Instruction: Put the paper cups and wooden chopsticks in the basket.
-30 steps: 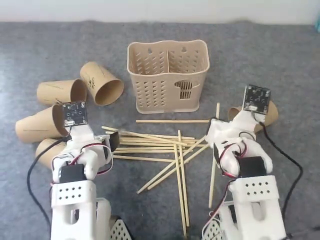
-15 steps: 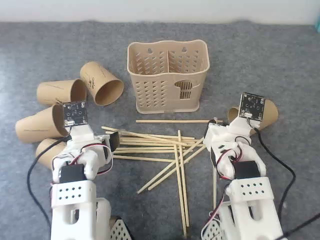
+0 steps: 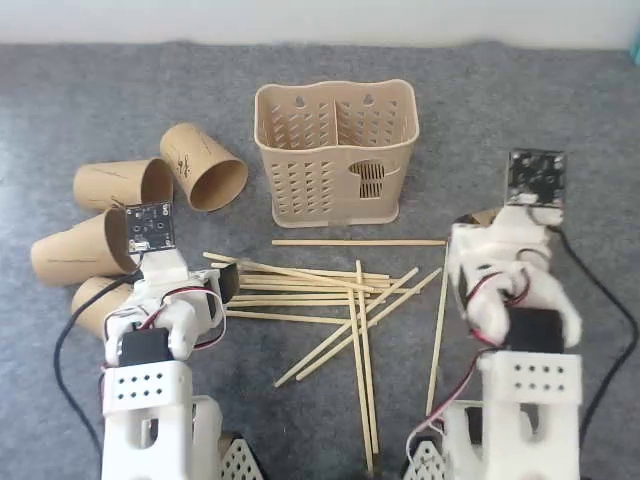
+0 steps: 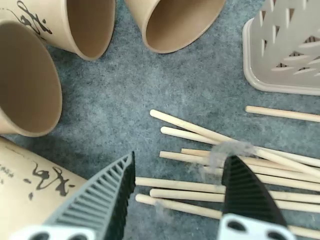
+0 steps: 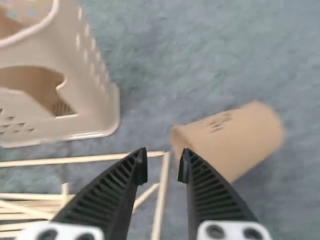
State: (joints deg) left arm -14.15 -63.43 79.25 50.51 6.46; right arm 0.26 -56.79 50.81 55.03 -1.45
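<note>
A beige slotted basket (image 3: 335,150) stands upright at the back middle of the grey mat. Several brown paper cups (image 3: 205,165) lie on their sides to its left. Wooden chopsticks (image 3: 330,295) lie scattered in front of it. My left gripper (image 4: 175,190) is open, low over the left ends of the chopsticks (image 4: 200,135), with cups (image 4: 30,90) just beyond it. My right gripper (image 5: 161,160) hangs with its jaws narrowly apart above one chopstick (image 5: 160,200), next to a lone cup (image 5: 235,140) lying on its side. The right arm hides most of that cup (image 3: 487,215) in the high view.
The basket's corner (image 5: 75,100) is close beside the right gripper. A single chopstick (image 3: 360,242) lies along the basket's front. Another chopstick (image 3: 438,330) runs beside the right arm. Open mat lies behind and to the right of the basket.
The right arm has swung to the right, towards the lone cup, and the chopstick beside it has shifted. The left arm has kept still.
</note>
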